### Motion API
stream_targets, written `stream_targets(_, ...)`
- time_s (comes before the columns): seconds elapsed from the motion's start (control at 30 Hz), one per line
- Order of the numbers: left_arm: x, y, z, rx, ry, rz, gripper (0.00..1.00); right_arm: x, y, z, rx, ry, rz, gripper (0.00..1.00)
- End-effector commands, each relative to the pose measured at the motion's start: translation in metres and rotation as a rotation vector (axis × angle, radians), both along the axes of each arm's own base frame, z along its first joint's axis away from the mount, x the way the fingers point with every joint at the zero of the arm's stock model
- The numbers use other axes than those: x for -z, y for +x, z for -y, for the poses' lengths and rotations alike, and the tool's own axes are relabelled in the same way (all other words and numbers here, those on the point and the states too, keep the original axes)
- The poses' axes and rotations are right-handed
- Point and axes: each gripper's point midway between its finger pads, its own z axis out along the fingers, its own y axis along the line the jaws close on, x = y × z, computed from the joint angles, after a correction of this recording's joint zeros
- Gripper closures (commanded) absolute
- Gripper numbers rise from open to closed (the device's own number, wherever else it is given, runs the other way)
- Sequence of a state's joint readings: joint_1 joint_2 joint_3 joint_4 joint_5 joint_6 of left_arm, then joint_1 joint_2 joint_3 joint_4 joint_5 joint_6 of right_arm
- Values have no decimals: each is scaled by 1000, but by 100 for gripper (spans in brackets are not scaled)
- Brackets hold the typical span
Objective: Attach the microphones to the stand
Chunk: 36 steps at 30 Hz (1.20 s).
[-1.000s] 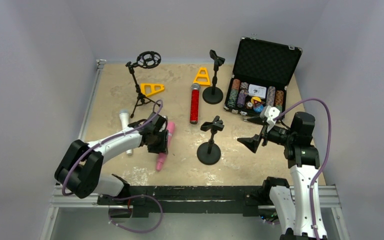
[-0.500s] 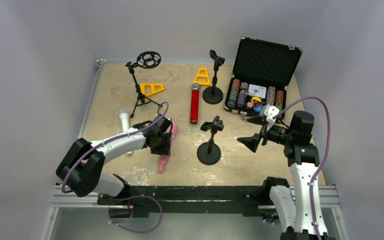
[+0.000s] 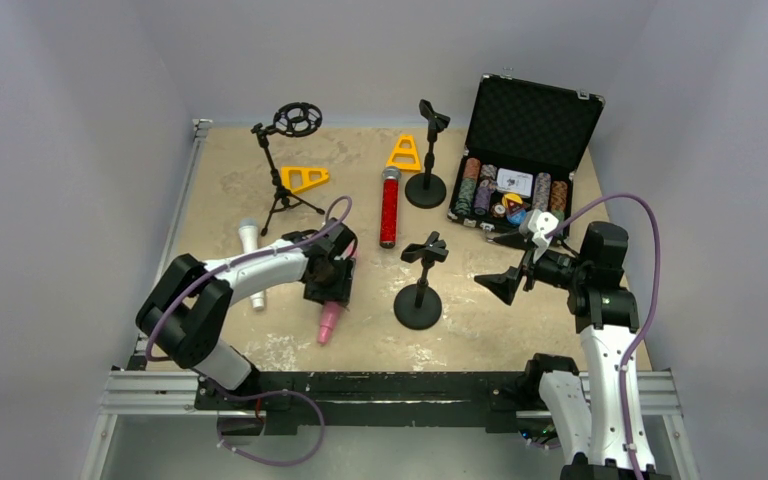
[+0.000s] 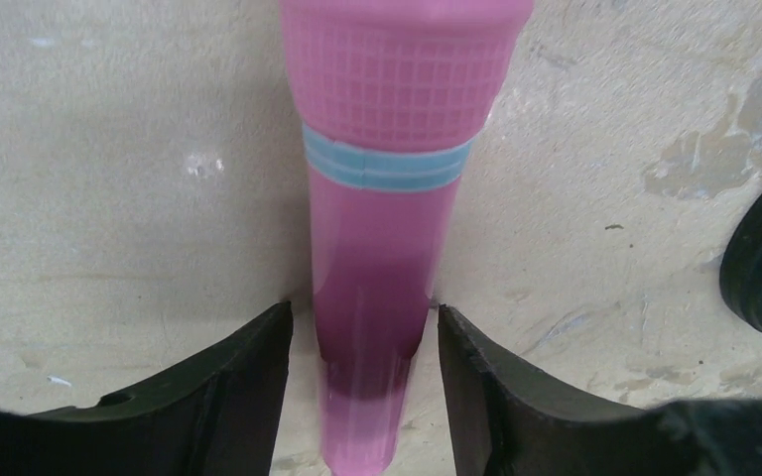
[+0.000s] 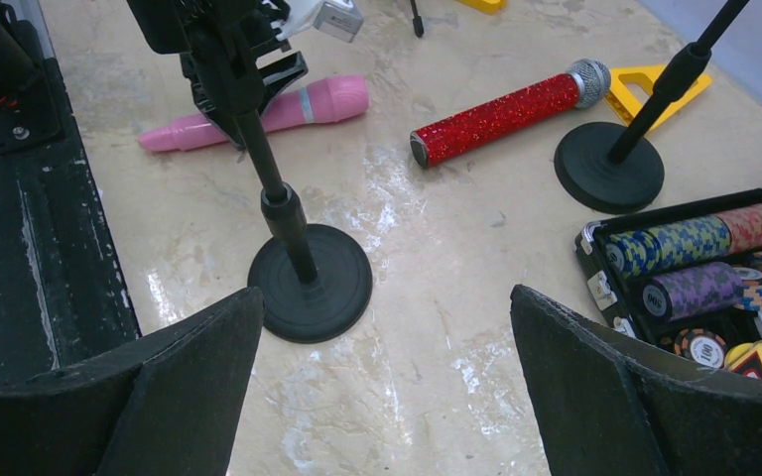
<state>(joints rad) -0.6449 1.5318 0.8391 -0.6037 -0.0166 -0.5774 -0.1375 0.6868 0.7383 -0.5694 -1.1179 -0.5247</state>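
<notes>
The pink microphone (image 4: 382,228) lies flat on the table, and its tail end shows in the top view (image 3: 327,325). My left gripper (image 4: 365,332) is open and straddles its handle, with a small gap on each side; it also shows in the top view (image 3: 328,285). The white microphone (image 3: 251,245) lies to the left of it. The glittery red microphone (image 3: 389,210) lies at mid table. A round-base stand (image 3: 418,300) with an empty clip is to the right of the pink microphone. My right gripper (image 3: 498,263) is open and empty, in the air right of that stand (image 5: 308,278).
A second round-base stand (image 3: 426,185) and a tripod stand with a ring mount (image 3: 282,190) are at the back. Two yellow triangular pieces (image 3: 304,178) (image 3: 404,152) lie near them. An open case of poker chips (image 3: 510,190) sits at the back right.
My left gripper has moved to the right over the pink microphone, and the microphone's tail has shifted slightly right. The right arm has not moved.
</notes>
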Motion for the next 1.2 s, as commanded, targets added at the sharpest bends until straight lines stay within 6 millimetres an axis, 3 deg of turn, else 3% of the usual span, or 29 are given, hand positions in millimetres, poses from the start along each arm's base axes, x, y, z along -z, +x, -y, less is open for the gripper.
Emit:
stream_targets(0.0,-9,17,4,45,46,13,39,-15,1,-1,-15,-10,49,2)
stream_targets(0.4,-16,51,7,81,47,0,33,-15,0,-1,-16,-11,52,2)
stream_targets(0.7,-11,60,21,118,4,-24,32,-15,0,-1,-19,-11,51,2)
stream_targets(1.17,-10,76,27,162,22,-16,32,-15,0,-1,-20,-11,51,2)
